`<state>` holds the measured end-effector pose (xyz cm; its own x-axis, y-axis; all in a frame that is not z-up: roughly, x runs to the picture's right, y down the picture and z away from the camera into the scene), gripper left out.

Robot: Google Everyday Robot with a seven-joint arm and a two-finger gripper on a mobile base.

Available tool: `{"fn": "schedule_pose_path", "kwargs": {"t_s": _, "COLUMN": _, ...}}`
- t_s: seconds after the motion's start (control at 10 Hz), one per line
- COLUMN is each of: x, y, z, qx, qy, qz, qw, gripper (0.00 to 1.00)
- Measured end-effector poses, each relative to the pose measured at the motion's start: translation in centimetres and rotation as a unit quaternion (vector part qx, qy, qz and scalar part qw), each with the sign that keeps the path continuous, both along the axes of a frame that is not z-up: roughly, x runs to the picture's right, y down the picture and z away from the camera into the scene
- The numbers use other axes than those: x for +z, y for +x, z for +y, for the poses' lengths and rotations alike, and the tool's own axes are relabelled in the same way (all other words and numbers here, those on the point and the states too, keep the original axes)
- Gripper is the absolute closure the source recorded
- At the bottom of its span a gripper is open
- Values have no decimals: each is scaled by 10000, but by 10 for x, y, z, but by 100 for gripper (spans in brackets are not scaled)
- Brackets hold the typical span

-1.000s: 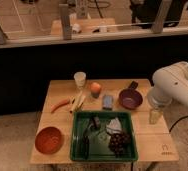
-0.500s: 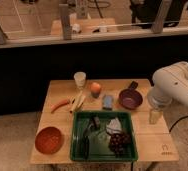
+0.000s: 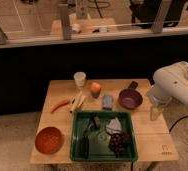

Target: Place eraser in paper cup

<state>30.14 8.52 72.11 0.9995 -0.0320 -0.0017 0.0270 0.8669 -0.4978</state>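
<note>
The off-white paper cup (image 3: pixel 79 79) stands upright at the back of the wooden table (image 3: pixel 152 137), left of an orange fruit (image 3: pixel 95 89). A small dark block (image 3: pixel 132 85), possibly the eraser, lies at the back right behind the purple bowl (image 3: pixel 130 98). A blue-grey block (image 3: pixel 107 102) lies between the fruit and the bowl. My gripper (image 3: pixel 154 113) hangs from the white arm (image 3: pixel 174 85) over the table's right edge, right of the purple bowl and far from the cup. I see nothing held in it.
A green bin (image 3: pixel 77 136) at the front centre holds dark grapes (image 3: pixel 118 142) and several other items. An orange bowl (image 3: pixel 49 140) sits front left. A red-orange vegetable (image 3: pixel 60 105) and a banana (image 3: pixel 78 102) lie left of centre. A dark counter wall stands behind the table.
</note>
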Motion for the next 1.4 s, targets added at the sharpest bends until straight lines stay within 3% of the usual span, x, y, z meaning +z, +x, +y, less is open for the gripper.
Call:
{"fn": "schedule_pose_path", "kwargs": {"t_s": 0.2, "x": 30, "y": 6, "z": -23, "qx": -257, "qy": 141, "qz": -313, "qw": 9991, "gripper": 20}}
{"fn": "schedule_pose_path", "kwargs": {"t_s": 0.4, "x": 59, "y": 4, "z": -50, "qx": -846, "qy": 335, "qz": -981, "qw": 9910, "gripper": 20}}
{"fn": "schedule_pose_path", "kwargs": {"t_s": 0.5, "x": 71, "y": 4, "z": -59, "qx": -1379, "qy": 433, "qz": -1462, "qw": 9786, "gripper": 20}}
{"fn": "schedule_pose_path", "kwargs": {"t_s": 0.8, "x": 98, "y": 1, "z": -75, "qx": -2539, "qy": 349, "qz": -2183, "qw": 9416, "gripper": 20}}
{"fn": "schedule_pose_path", "kwargs": {"t_s": 0.9, "x": 103, "y": 4, "z": -75, "qx": -2780, "qy": 293, "qz": -2315, "qw": 9318, "gripper": 20}}
{"fn": "schedule_pose_path", "kwargs": {"t_s": 1.0, "x": 106, "y": 5, "z": -77, "qx": -2939, "qy": 282, "qz": -2404, "qw": 9247, "gripper": 20}}
{"fn": "schedule_pose_path", "kwargs": {"t_s": 1.1, "x": 108, "y": 3, "z": -79, "qx": -3025, "qy": 278, "qz": -2457, "qw": 9205, "gripper": 20}}
{"fn": "schedule_pose_path", "kwargs": {"t_s": 1.2, "x": 108, "y": 1, "z": -80, "qx": -3058, "qy": 278, "qz": -2485, "qw": 9187, "gripper": 20}}
{"fn": "schedule_pose_path", "kwargs": {"t_s": 1.4, "x": 107, "y": 5, "z": -78, "qx": -3102, "qy": 253, "qz": -2459, "qw": 9180, "gripper": 20}}
